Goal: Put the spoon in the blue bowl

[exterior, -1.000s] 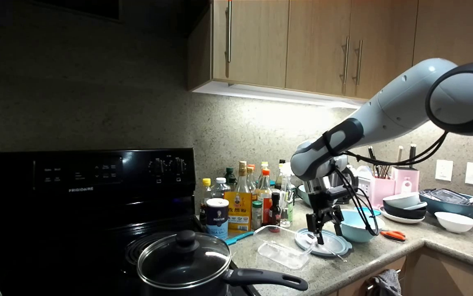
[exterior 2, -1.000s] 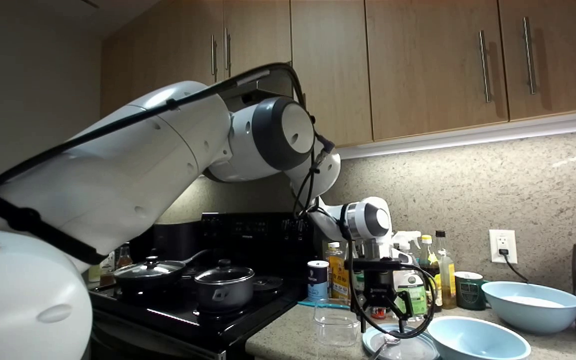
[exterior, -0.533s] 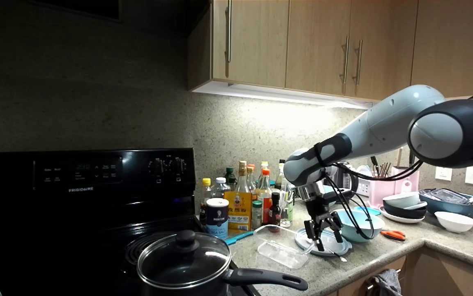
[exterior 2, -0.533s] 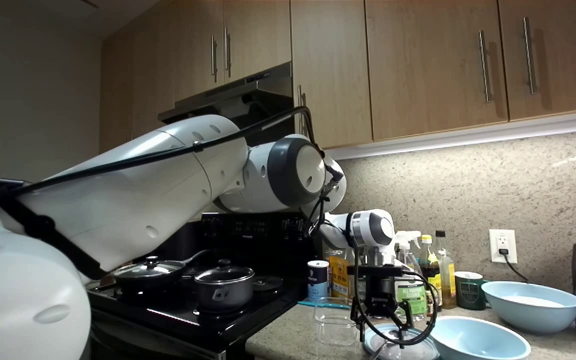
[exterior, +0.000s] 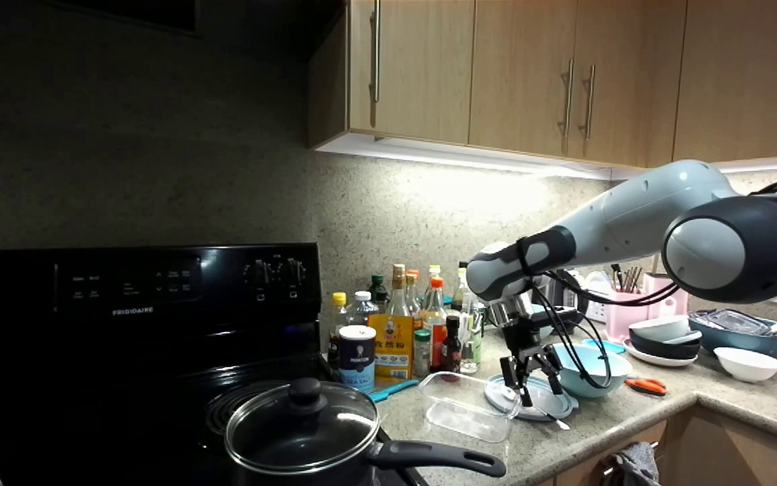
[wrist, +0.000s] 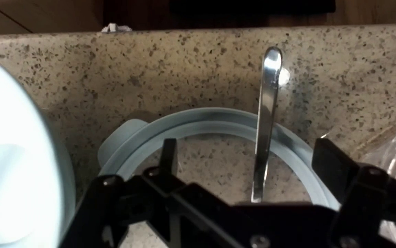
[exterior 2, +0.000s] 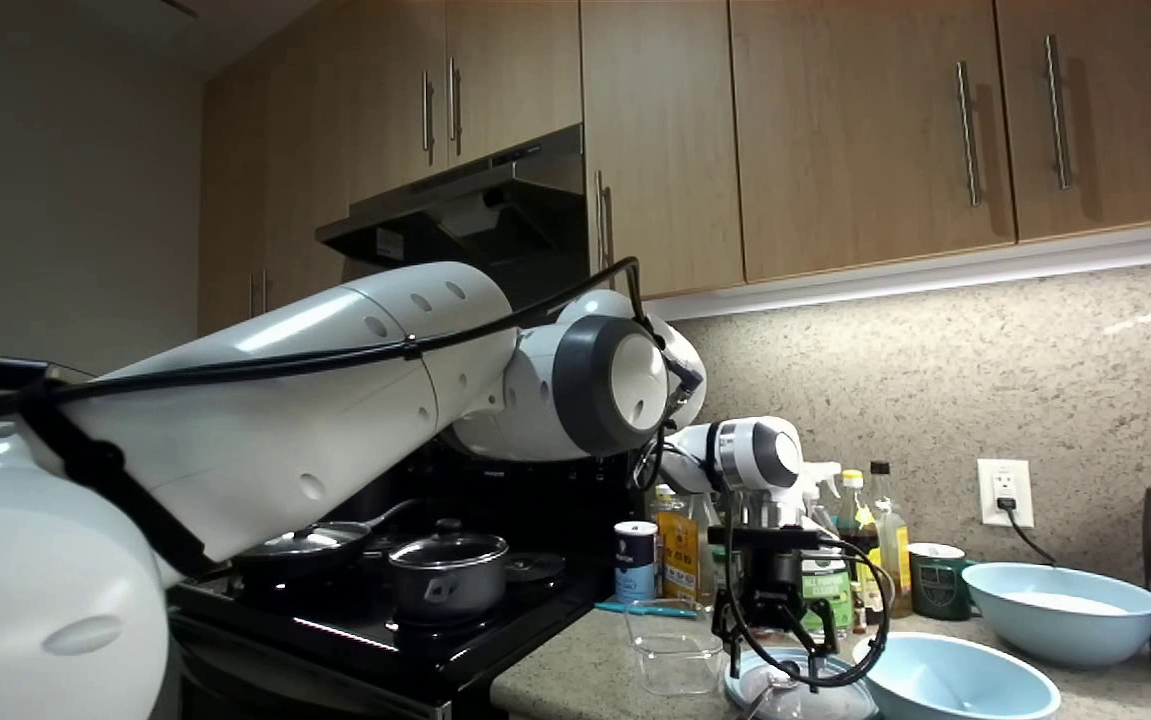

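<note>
The spoon's shiny handle (wrist: pixel 266 113) lies across the rim of the flat pale-blue plate (wrist: pixel 198 122) and sticks out over the counter; its head is hidden behind the gripper in the wrist view. In the exterior views the spoon (exterior: pixel 559 423) (exterior 2: pixel 773 690) is thin and partly covered. My gripper (wrist: pixel 244 148) is open and empty, pointing down low over the plate in both exterior views (exterior: pixel 541 391) (exterior 2: pixel 776 665). The handle runs between its fingers, nearer the right one, touching neither. The blue bowl (exterior: pixel 591 374) stands beside the plate (exterior 2: pixel 955 680), at left in the wrist view (wrist: pixel 22 165).
A clear container (exterior: pixel 469 415) stands close to the plate on the stove side, near a finger. Bottles (exterior: pixel 429 324) line the wall. A pot (exterior: pixel 307 432) sits on the stove. Another blue bowl (exterior 2: pixel 1062 615) stands farther back. The counter's front edge (wrist: pixel 198 31) is close.
The arm has come down and my gripper has lowered and tilted around the spoon handle, then shifted slightly. The clear container has moved a little. The gripper stays open.
</note>
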Motion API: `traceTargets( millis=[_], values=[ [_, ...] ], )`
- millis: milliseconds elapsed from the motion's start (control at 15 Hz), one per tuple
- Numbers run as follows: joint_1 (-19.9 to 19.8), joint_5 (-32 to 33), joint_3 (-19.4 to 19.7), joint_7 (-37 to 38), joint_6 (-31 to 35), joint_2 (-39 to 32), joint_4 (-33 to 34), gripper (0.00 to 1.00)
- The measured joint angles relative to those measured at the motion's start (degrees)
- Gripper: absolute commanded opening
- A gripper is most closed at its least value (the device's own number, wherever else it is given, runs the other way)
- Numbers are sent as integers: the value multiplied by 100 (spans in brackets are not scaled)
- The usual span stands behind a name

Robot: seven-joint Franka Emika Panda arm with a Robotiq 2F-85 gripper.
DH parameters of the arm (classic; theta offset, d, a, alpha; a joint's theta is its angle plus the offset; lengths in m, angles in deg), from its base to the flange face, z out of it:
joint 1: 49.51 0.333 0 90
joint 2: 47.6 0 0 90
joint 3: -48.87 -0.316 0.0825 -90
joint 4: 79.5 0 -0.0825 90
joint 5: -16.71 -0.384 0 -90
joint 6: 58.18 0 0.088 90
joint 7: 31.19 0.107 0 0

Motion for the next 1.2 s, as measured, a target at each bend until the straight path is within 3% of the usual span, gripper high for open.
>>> traceTargets(
  millis=[667, 1200],
  values=[
    [-255, -185, -261, -648, 97, 67, 198, 100],
    [-31, -176, -273, -650, 85, 3, 198, 100]
  ],
)
